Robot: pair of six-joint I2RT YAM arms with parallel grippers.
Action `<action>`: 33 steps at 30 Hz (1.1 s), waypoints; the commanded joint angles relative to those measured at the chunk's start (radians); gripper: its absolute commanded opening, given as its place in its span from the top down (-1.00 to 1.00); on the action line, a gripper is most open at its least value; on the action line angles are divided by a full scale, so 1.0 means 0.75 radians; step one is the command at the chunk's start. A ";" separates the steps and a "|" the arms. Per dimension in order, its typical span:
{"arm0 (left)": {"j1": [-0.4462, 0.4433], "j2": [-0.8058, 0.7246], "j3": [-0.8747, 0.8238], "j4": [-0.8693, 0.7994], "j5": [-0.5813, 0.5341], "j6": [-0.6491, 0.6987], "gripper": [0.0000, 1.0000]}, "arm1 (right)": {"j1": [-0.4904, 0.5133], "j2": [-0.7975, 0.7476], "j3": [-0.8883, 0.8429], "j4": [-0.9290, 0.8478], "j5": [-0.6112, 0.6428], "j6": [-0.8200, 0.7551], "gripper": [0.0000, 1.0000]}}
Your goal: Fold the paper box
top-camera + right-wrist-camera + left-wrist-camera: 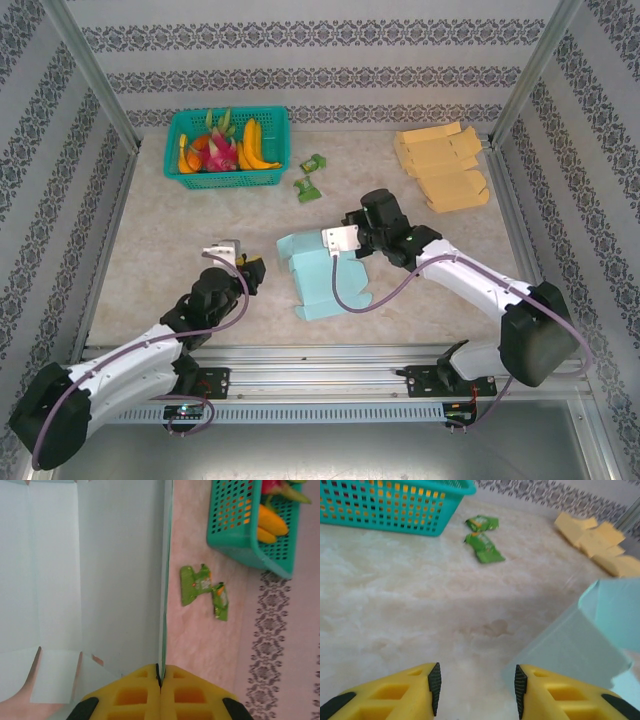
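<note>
Working at the middle of the marbled table (170,230), you are keeping the pale blue paper box (318,285) half-formed and partly raised, where both arms can be reaching it. The teal fruit basket (228,150) at 11 o'clock and the tan flat cartons (445,165) at 1 o'clock are sitting well apart from the work, seemingly parked out of the way. Your right gripper (161,672) is pinching the thin edge of one box wall, fingers pressed together on the card, apparently steadying the shell while a panel is being folded. Your left gripper (477,685) is waiting at the box's 9 o'clock side, jaws spread with nothing between them, just beside a corner and probably lining up on a flap. Two green sachets (310,178) are lying at the box's 12 o'clock, untouched.
</note>
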 commanded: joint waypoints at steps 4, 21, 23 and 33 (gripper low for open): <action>0.000 0.121 -0.034 0.190 0.005 0.089 0.09 | 0.013 0.052 -0.047 0.198 0.051 -0.078 1.00; 0.020 0.528 0.045 0.438 0.071 0.167 0.12 | 0.013 0.185 -0.160 0.396 0.097 -0.184 1.00; 0.023 0.562 0.055 0.461 0.072 0.164 0.12 | 0.010 0.196 -0.189 0.443 0.115 -0.219 1.00; 0.022 0.731 0.114 0.540 0.139 0.152 0.18 | -0.003 0.227 -0.244 0.595 0.142 -0.249 1.00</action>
